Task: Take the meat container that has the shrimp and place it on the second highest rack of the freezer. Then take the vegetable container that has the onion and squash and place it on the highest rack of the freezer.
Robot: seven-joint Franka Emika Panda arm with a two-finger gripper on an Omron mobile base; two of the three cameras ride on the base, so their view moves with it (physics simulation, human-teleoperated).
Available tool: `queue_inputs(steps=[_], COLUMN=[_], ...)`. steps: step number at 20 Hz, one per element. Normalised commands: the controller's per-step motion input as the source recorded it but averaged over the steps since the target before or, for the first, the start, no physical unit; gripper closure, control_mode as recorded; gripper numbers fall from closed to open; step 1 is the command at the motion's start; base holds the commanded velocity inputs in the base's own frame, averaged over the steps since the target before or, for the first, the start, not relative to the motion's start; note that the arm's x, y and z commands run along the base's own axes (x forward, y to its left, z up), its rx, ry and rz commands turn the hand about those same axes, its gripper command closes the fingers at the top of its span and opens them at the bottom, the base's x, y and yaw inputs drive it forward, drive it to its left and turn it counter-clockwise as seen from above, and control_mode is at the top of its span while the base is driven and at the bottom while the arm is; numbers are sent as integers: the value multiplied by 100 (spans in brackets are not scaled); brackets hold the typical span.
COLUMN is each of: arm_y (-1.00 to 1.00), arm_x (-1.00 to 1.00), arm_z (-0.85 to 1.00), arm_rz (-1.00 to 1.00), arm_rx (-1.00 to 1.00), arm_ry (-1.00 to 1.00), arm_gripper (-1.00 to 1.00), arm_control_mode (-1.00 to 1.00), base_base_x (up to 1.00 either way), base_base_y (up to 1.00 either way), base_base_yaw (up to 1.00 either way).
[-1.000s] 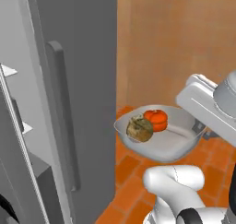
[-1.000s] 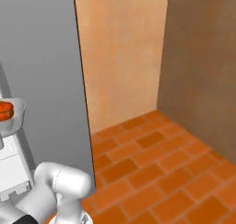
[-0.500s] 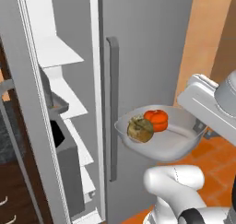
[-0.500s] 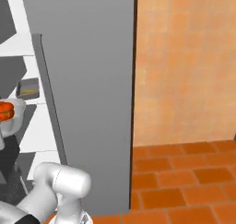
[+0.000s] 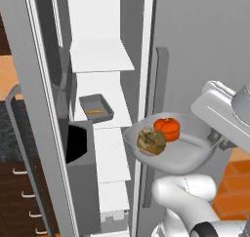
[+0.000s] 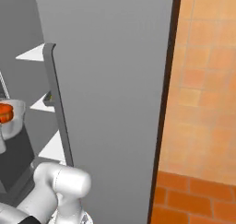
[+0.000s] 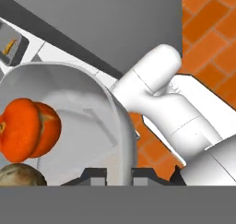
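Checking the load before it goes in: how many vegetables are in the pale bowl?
2: an orange squash toward the bowl's far side and a brownish onion beside it, nearer the freezer. Smaller pieces could be hidden.

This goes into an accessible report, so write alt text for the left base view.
A pale rounded bowl holding an orange squash and a brownish onion is carried in front of the open freezer. Inside, the grey meat container with the small orange shrimp sits on a white shelf, the second highest rack, below the highest rack.
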Motion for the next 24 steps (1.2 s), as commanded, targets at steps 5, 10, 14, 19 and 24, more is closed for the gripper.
queue_inputs(steps=[5,10,14,19,24], arm_y=[0,0,39,71,46], arm_x=[0,2,0,2,21], arm_z=[0,16,42,30,19], arm_rz=[0,1,-13,-33,-50], arm_rx=[0,11,16,5,0], arm_ry=[0,0,-6,-13,-11], arm_gripper=[100,100,100,100,100], arm_control_mode=[100,-100,-100,-100,-100], base_base_x=[59,4,0,0,0], base_base_y=[-31,1,0,0,0], base_base_yaw=[51,18,0,0,0])
